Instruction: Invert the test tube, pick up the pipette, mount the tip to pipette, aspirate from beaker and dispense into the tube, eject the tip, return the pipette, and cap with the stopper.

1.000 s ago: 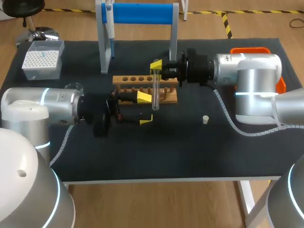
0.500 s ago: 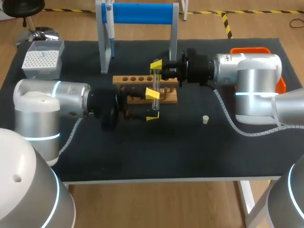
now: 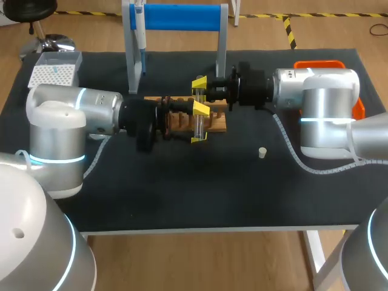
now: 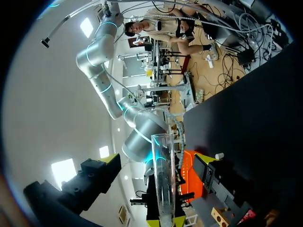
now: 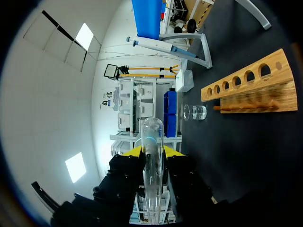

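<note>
- Test tube (image 3: 197, 121): is held level in the air, front to back, just in front of the wooden rack (image 3: 216, 121), and sits in none of the rack's holes.
- Right gripper (image 3: 199, 86): clamped on the tube's far end, above the rack, with both yellow tips pressing on the glass.
- Left gripper (image 3: 199, 124): its fingers straddle the tube's near half in front of the rack. The left wrist view shows clear space on either side of the glass, so they stand spread and hold nothing.
- Assessment: the inverting step is in hand and looks like a handover between the arms. The tube is not yet the right way up.
- Pipette (image 3: 140, 39): hangs on its stand (image 3: 182, 17) behind the rack, untouched. Pick-up and tip mounting are not done.
- Tip box (image 3: 51, 70): well to the left of the rack, lid open.
- Beaker (image 5: 199, 112): on the table beside the rack's left end. Aspirating and dispensing remain.
- Stopper (image 3: 262, 153): lies loose on the table (image 3: 242, 188) to the right of the rack and in front of it. Capping remains.
- Finding: first step incomplete, and every later step is outstanding.
</note>
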Robot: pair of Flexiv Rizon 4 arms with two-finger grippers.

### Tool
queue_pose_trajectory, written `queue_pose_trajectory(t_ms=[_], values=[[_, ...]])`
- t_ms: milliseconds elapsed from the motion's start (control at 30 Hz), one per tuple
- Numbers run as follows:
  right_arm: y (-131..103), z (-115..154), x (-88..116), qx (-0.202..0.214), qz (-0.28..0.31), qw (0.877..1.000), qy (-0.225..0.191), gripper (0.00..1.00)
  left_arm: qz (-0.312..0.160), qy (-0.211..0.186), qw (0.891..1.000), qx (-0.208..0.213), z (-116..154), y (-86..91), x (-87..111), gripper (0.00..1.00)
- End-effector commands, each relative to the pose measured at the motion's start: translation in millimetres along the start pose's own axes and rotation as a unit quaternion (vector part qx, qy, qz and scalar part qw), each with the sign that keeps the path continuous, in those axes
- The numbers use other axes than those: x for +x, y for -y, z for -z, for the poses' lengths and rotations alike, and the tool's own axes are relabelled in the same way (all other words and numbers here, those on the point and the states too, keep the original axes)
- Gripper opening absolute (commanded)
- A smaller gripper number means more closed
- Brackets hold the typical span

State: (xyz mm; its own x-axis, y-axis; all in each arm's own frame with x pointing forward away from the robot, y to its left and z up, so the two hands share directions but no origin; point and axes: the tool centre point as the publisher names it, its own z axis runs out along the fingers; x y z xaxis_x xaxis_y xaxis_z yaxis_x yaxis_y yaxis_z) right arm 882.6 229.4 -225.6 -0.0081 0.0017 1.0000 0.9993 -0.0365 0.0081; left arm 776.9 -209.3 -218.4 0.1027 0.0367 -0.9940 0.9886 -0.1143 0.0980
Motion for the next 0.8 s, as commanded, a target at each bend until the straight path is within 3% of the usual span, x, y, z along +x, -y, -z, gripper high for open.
queue_pose_trajectory(t_ms=[33, 267, 333, 367, 400, 800], values=[[0.1, 0.4, 0.3, 0.000, 0.000, 1.000, 0.001, 0.00, 0.002, -0.005, 1.000, -0.007, 0.6, 0.3, -0.9, 1.00], [0.1, 0.4, 0.3, 0.000, 0.000, 1.000, 0.001, 0.00, 0.005, -0.011, 1.000, -0.014, 1.7, -3.4, 0.2, 1.00], [0.1, 0.4, 0.3, 0.000, 0.000, 1.000, 0.001, 0.00, 0.006, -0.012, 1.000, -0.016, 1.2, -4.8, 0.3, 0.82], [0.1, 0.4, 0.3, 0.000, 0.000, 1.000, 0.001, 0.00, 0.006, -0.012, 1.000, -0.016, 1.0, -5.1, 0.3, 0.60], [0.1, 0.4, 0.3, 0.000, 0.000, 1.000, 0.001, 0.00, 0.006, -0.013, 1.000, -0.016, 0.7, -5.5, 0.3, 0.50], [0.1, 0.4, 0.3, 0.000, 0.000, 1.000, 0.001, 0.00, 0.011, -0.015, 1.000, -0.019, 1.2, -7.6, 3.3, 0.49]])
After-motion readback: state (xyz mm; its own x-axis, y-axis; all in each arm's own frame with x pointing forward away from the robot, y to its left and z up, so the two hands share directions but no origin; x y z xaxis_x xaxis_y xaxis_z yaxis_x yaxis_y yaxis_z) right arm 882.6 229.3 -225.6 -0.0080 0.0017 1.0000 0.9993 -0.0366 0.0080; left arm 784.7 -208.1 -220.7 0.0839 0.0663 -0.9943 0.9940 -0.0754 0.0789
